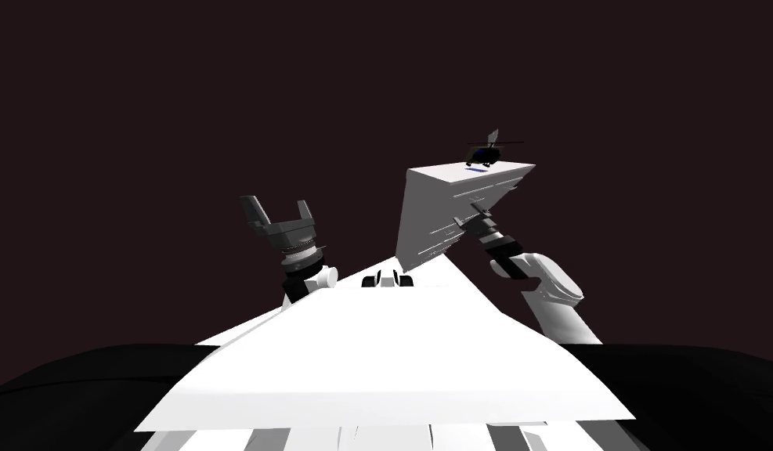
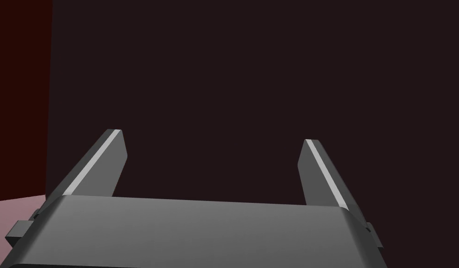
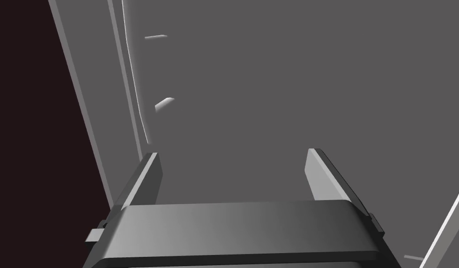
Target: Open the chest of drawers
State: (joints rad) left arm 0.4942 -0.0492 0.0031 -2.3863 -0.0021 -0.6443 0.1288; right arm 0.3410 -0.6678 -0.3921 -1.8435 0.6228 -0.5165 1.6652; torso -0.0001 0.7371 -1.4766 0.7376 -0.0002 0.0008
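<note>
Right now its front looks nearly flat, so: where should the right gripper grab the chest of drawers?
Probably a small raised handle on the chest of drawers front, head-on: only those stick out. The open right gripper faces bare panel.

The surroundings were near black; flat light left the chest (image 1: 428,219) white afar, grey close. Edges were sharp, head view tilted.

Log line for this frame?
right gripper: open, facing white chest of drawers | left gripper: open, raised aside | nothing gripped
</note>
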